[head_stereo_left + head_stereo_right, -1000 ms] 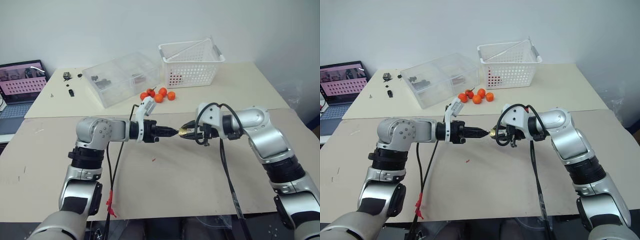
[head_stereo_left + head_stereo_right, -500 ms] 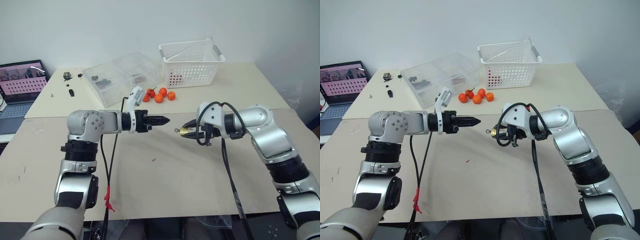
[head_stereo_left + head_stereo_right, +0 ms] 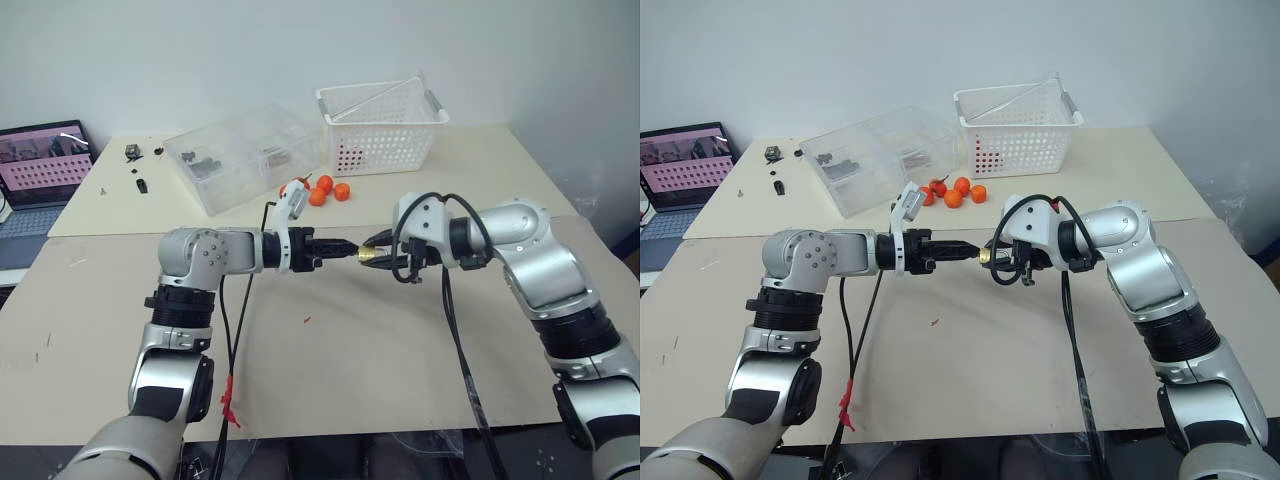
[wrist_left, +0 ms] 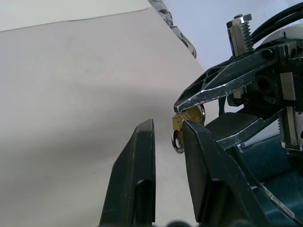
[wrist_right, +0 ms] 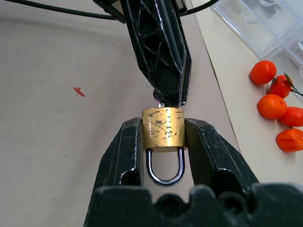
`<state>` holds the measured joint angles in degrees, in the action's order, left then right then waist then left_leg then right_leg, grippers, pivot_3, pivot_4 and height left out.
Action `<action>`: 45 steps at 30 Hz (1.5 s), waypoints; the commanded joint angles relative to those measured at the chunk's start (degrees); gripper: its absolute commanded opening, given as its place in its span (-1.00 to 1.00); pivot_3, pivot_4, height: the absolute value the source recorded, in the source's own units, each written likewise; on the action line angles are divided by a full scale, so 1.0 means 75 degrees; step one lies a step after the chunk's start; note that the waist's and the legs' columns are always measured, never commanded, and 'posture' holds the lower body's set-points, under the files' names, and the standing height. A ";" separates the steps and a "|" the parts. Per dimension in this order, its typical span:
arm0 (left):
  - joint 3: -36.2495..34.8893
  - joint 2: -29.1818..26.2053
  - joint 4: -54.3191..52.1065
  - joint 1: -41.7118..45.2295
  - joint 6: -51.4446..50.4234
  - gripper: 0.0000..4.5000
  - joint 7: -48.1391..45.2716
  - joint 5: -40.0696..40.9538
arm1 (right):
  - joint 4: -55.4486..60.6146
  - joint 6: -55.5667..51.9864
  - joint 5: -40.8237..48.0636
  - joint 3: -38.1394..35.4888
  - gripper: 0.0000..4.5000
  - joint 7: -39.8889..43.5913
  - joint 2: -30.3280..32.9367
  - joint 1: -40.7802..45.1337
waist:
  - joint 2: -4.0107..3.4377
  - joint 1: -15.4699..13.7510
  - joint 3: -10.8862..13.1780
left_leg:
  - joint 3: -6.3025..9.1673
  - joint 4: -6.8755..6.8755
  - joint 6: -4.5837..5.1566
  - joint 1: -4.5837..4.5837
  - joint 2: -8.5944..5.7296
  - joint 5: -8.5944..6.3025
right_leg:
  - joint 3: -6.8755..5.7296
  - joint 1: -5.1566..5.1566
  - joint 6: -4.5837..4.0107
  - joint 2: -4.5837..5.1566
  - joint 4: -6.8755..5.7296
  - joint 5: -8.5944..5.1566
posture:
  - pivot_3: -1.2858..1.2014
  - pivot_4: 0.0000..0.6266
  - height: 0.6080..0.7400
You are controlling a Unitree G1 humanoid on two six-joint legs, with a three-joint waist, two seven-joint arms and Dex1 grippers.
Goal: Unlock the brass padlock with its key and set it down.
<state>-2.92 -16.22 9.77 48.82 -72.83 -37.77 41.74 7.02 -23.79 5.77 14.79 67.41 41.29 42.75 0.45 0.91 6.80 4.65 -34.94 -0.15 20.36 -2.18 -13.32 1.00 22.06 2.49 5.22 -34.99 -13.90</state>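
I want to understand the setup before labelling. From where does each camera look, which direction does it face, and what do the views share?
Left and right eye views: on the head, looking forward and down at the table, both arms showing.
Left wrist view: along the left gripper at the key in the brass padlock.
Right wrist view: along the right gripper, clamped on the padlock's body.
Shared: every view shows the padlock between both grippers.

Scuffed brass padlock (image 5: 162, 129), shackle closed, clamped between the right jaws.
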 commanded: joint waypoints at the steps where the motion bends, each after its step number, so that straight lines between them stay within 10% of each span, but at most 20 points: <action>1: -0.0049 0.0026 -0.0199 0.0107 0.0044 -0.57 -0.0018 0.0068 | 0.0142 0.0052 0.0048 -0.0195 -0.60 -0.0044 0.0058 0.0243 | 0.0000 -0.0005 0.0000 | 0.0000 0.0000 0.0000 0.0000 0.0000 0.0000 | 0.0000 0.0000 0.0000 0.0001 0.0000 0.0000 | 0.03 -0.52 1.00; 27: -0.0011 0.0009 -0.0158 0.0236 0.0078 -0.57 -0.0094 0.0056 | 0.0004 0.0110 0.0025 -0.0178 -0.60 -0.0007 0.0063 0.0321 | 0.0000 -0.0006 0.0000 | -0.0001 -0.0001 0.0000 0.0000 0.0000 0.0000 | 0.0000 0.0000 0.0000 0.0000 0.0000 0.0000 | 0.03 -0.52 1.00; 31: -0.0142 0.0052 -0.0118 0.0255 0.0066 -0.99 -0.0056 0.0123 | 0.0020 0.0101 0.0023 -0.0176 -0.60 -0.0003 0.0062 0.0322 | 0.0000 -0.0010 0.0000 | -0.0001 -0.0002 0.0000 0.0000 0.0000 0.0000 | 0.0000 0.0000 0.0000 0.0001 0.0000 0.0000 | 0.03 -0.52 1.00; 45: 0.0199 -0.0263 -0.0116 0.0321 0.0276 -0.99 -0.0370 -0.0092 | 0.0001 0.0103 0.0008 -0.0185 -0.60 0.0012 0.0071 0.0353 | 0.0000 -0.0008 0.0000 | -0.0002 -0.0001 0.0000 0.0000 0.0000 0.0000 | 0.0000 0.0000 0.0000 0.0001 0.0000 0.0000 | 0.03 -0.52 1.00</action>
<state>-1.58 -16.83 9.65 49.61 -72.62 -39.82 42.07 5.63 -23.78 5.30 14.87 67.46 41.33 43.75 0.45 0.84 6.80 4.63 -34.95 -0.15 20.36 -2.19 -13.32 1.00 22.06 2.49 5.22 -34.99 -13.90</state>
